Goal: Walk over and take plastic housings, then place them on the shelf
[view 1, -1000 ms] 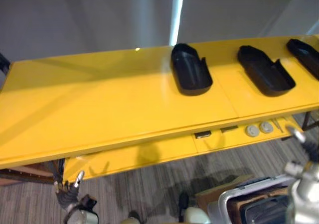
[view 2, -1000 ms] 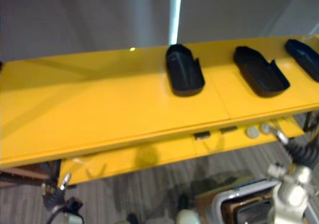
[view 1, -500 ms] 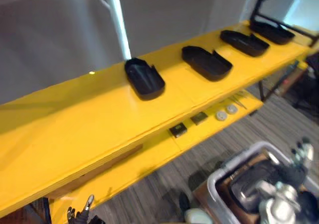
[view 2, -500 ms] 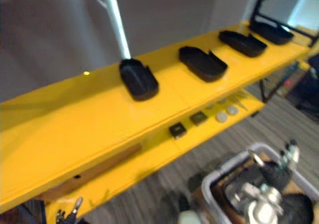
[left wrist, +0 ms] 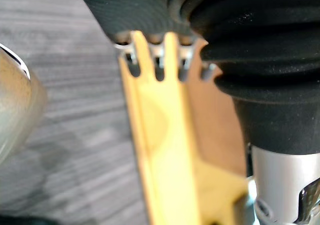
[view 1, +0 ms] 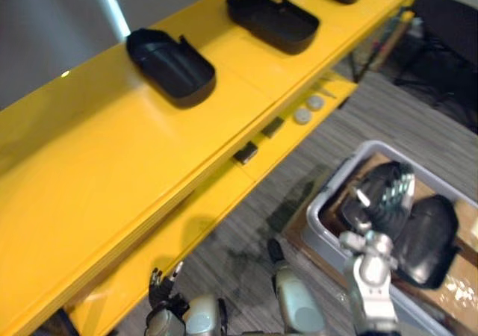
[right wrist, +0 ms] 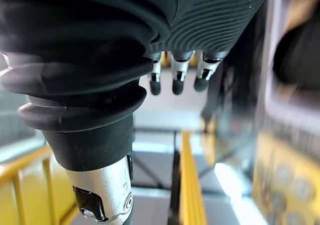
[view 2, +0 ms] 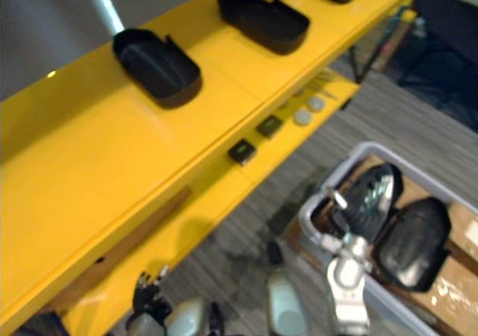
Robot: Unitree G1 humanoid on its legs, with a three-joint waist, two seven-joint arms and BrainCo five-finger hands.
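While the right hand (view 1: 379,207) hangs over the grey bin (view 1: 326,198), fingers slack and empty, a plastic housing (view 1: 427,235) inside lies just to its right, long axis pointing away from the robot; left hand (view 1: 160,285), equally slack, hangs farther off, by the front edge of the shelf (view 1: 112,164).

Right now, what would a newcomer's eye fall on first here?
The bright yellow shelf running diagonally across the head views, with black plastic housings lined up on its top. Next, the grey bin on the floor at lower right, holding more black housings, with the right robot hand above it.
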